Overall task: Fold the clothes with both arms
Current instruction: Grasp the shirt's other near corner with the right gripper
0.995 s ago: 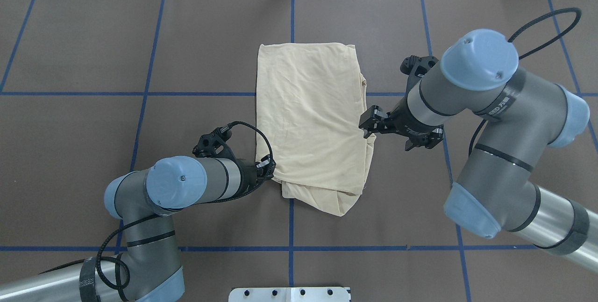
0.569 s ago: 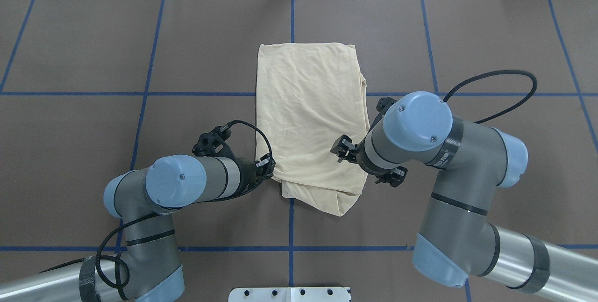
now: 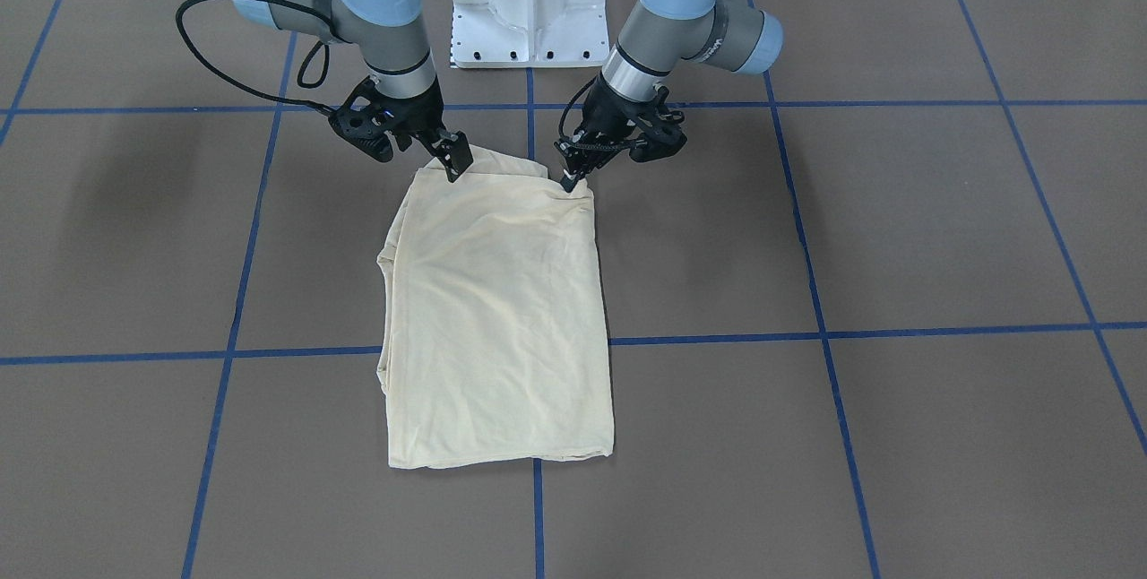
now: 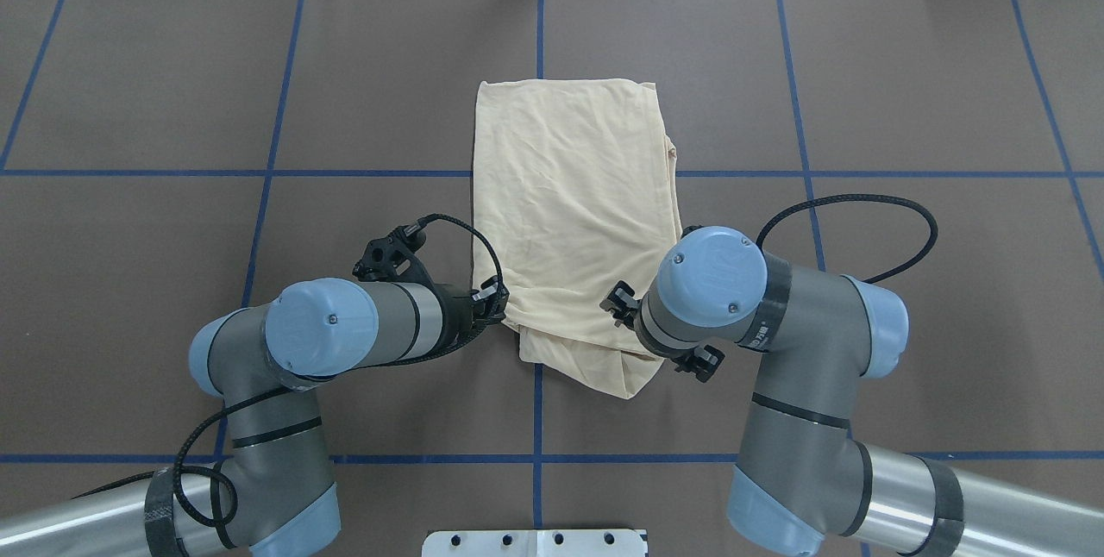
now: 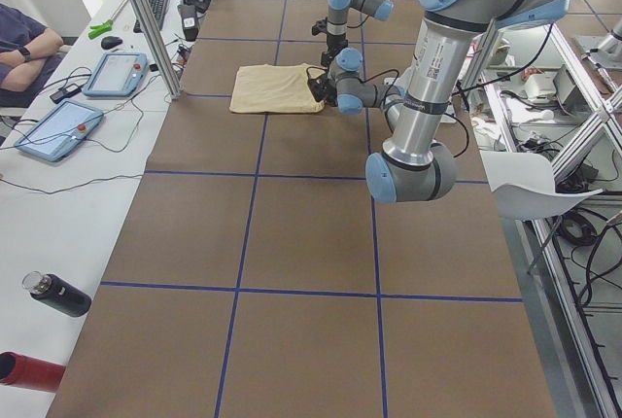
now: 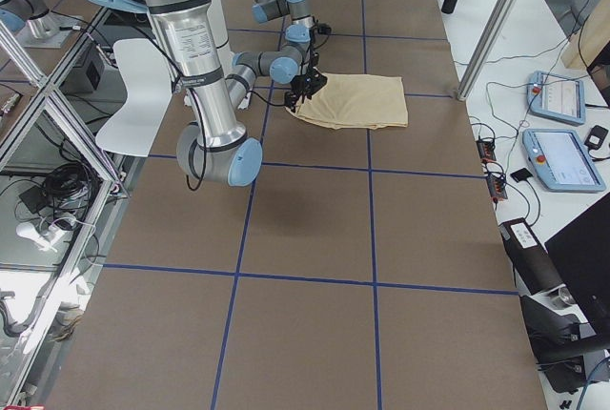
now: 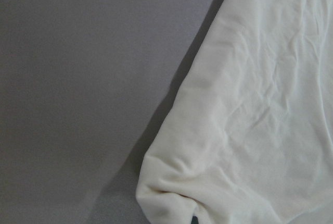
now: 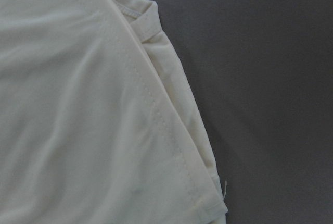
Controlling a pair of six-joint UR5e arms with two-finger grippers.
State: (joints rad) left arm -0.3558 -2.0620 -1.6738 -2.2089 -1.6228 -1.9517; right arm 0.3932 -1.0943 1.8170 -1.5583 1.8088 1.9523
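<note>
The left gripper [image 3: 570, 179] pinched a corner of the yellow shirt [image 3: 497, 319] on the desk [image 3: 896, 229]. The right gripper [image 3: 455, 165] sat at another corner; spread, not yet pinching.

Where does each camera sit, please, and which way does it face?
Front-facing: opposite the robot, facing it; left arm at view's right.
Overhead: behind robot, looking down; right arm at right.
Exterior left: table's left end; left arm nearest.
Exterior right: table's right end; right arm nearest.
Left wrist: close over shirt corner; no arm.
Right wrist: close over shirt seam; no arm.
All share the shirt.
</note>
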